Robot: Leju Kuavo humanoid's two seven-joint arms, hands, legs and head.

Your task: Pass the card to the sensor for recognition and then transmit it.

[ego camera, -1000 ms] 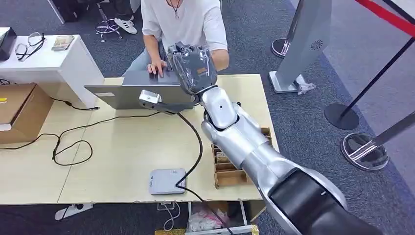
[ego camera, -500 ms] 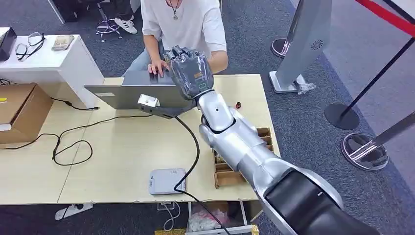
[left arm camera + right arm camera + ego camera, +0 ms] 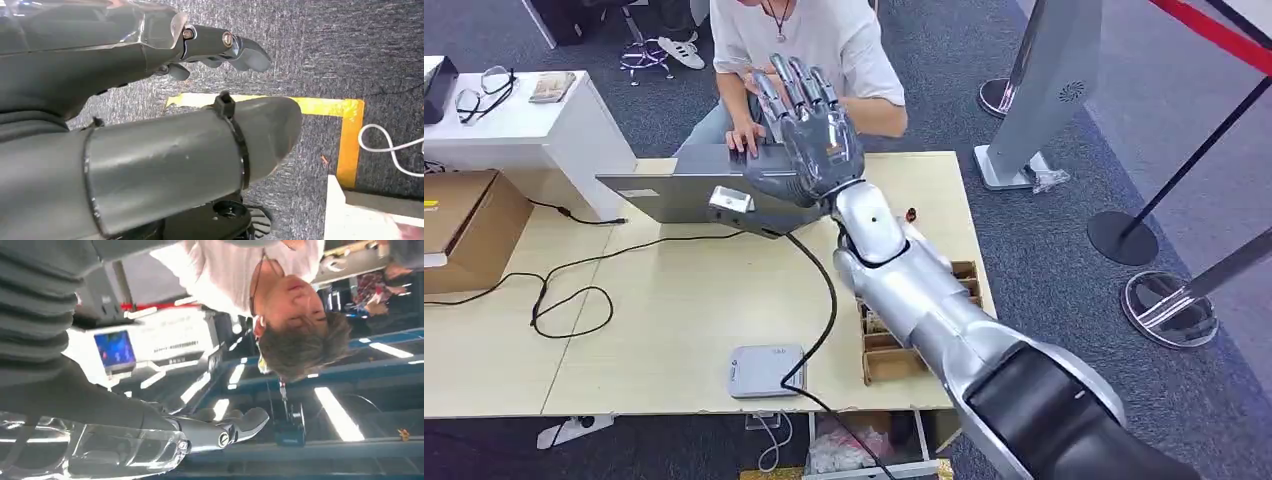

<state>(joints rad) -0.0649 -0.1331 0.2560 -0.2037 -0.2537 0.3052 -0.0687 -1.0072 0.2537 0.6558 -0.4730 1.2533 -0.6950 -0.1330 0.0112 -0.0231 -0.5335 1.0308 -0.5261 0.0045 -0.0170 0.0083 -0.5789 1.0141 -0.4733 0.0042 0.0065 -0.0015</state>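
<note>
left hand (image 3: 130,65): we see it hanging over grey carpet (image 3: 310,50) with a yellow tape line (image 3: 350,140); fingers loosely extended, tips a bit bent, nothing in it.
sensor (image 3: 766,370): small grey flat box at the near edge of the table (image 3: 674,320), lying flat, nothing on top of it.
cable (image 3: 829,300): black, runs from the sensor's right side up across the table towards the right hand.
wooden organiser (image 3: 894,360): at the table's right near corner, just beside the sensor and partly hidden by the right arm.
right arm (image 3: 924,300): silver, reaches forward across the table's right side.
laptop (image 3: 674,190): grey, at the far edge of the table, lid back towards us.
right hand (image 3: 819,140): raised above the laptop's right end, released, fingers (image 3: 220,432) spread and pointing up, palm away from us; we see nothing between them.
card: we cannot tell where it is; no view lets us pick it out.
person (image 3: 824,40): white shirt, seated behind the laptop, just past the right hand; one hand (image 3: 744,140) on the keyboard.
cardboard box (image 3: 464,225): far left, on the table.
</note>
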